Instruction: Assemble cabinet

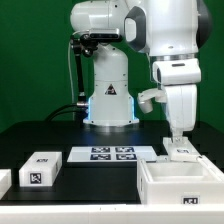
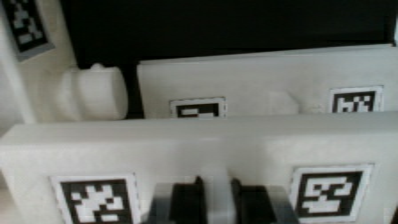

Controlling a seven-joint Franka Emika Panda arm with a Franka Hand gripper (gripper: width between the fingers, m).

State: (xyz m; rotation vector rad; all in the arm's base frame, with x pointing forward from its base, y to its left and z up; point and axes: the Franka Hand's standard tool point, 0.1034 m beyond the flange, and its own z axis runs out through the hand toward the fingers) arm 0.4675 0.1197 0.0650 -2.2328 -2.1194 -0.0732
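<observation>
The cabinet (image 1: pixel 181 183), a big open white box, stands at the front of the exterior view's right. Just behind it lies a smaller white tagged panel (image 1: pixel 184 152). My gripper (image 1: pixel 178 138) is lowered straight onto that panel. In the wrist view the gripper (image 2: pixel 214 202) has its dark fingers (image 2: pixel 178 203) close together with a thin white strip between them, on a white part with a tag (image 2: pixel 93 198) on each side. Beyond it lies another white tagged part (image 2: pixel 267 85) with a round peg (image 2: pixel 89 92).
The marker board (image 1: pixel 112 153) lies flat in front of the robot base. A white tagged block (image 1: pixel 42 168) sits at the front of the exterior view's left, with another white piece (image 1: pixel 4 181) at the very edge.
</observation>
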